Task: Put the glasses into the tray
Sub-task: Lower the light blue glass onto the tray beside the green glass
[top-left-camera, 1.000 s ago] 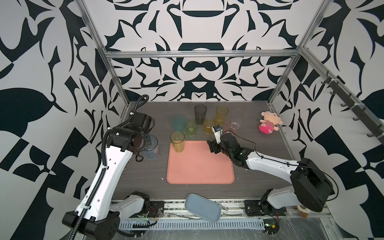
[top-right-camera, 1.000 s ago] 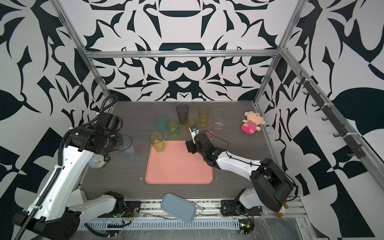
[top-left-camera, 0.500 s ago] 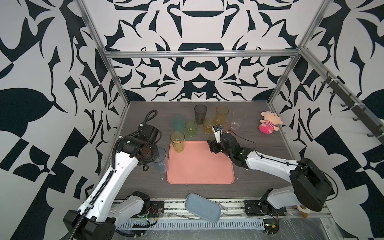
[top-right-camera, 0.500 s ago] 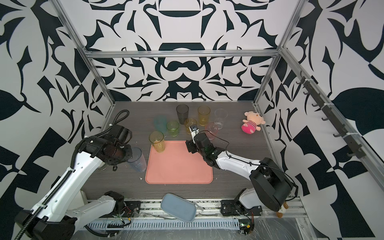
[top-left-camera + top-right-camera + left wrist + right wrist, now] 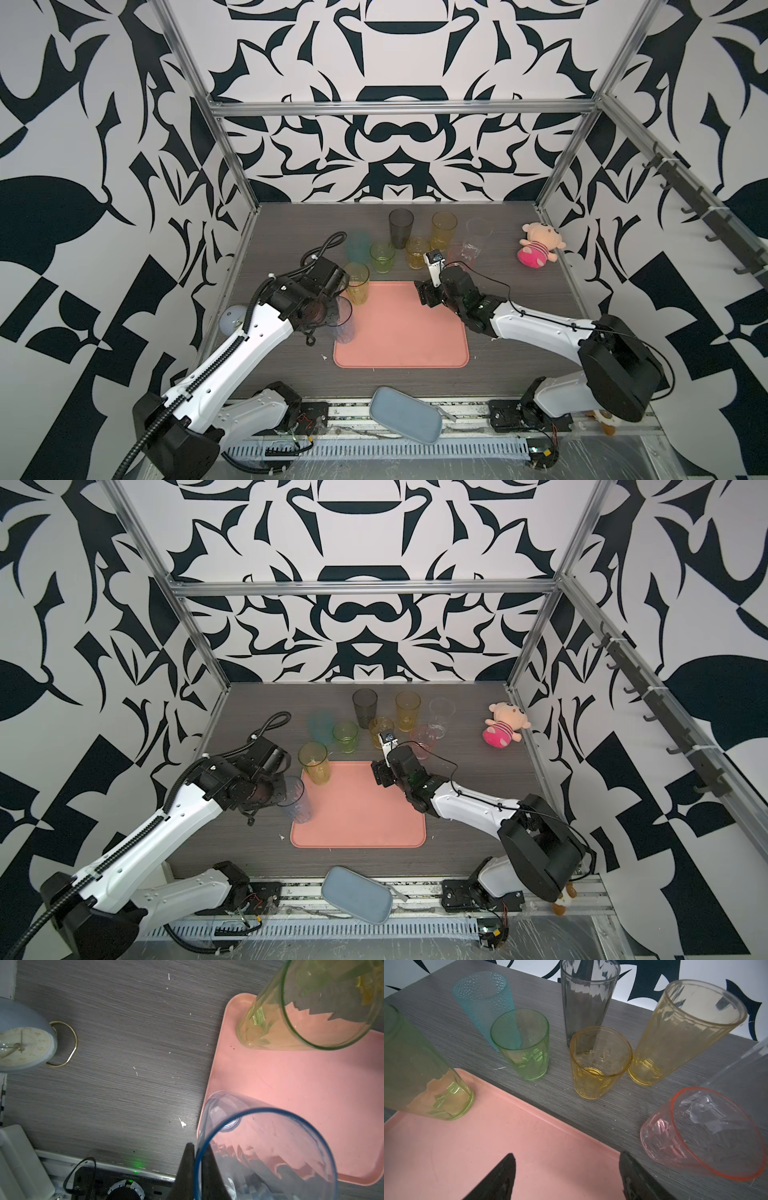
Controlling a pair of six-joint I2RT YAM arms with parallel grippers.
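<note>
Left fingers (image 5: 187, 1167) pinch the rim wall of the blue glass (image 5: 345, 323), one finger outside and one inside. The glass hangs upright at the near-left edge of the tray (image 5: 407, 336). In the left wrist view its base looks to be over the tray's left rim; can't tell if it touches down.

Yellow-green glass (image 5: 358, 286) stands upright in the tray's far-left corner, just beyond the blue one and apart from it.

Right fingers (image 5: 500, 1178) are spread wide with nothing between them, hovering over the tray's far-right corner.

Just past that far edge, on the desk (image 5: 291, 232):
- Front row: pink glass (image 5: 695, 1136) nearest the right fingers, then short yellow-orange glass (image 5: 600, 1064) and short green glass (image 5: 523, 1045).
- Behind them: teal glass (image 5: 358, 247), grey glass (image 5: 401, 228), tall amber glass (image 5: 444, 230) and clear glass (image 5: 478, 232) (mostly cut off in the right wrist view).
- All are upright and close-packed.

Clutter:
- Plush toy (image 5: 538, 251) lies far right, well apart from the glasses.
- Clock (image 5: 230, 320) sits at the desk's left edge beside the left arm.
- Blue-grey dish (image 5: 405, 415) lies on the front rail.
</note>
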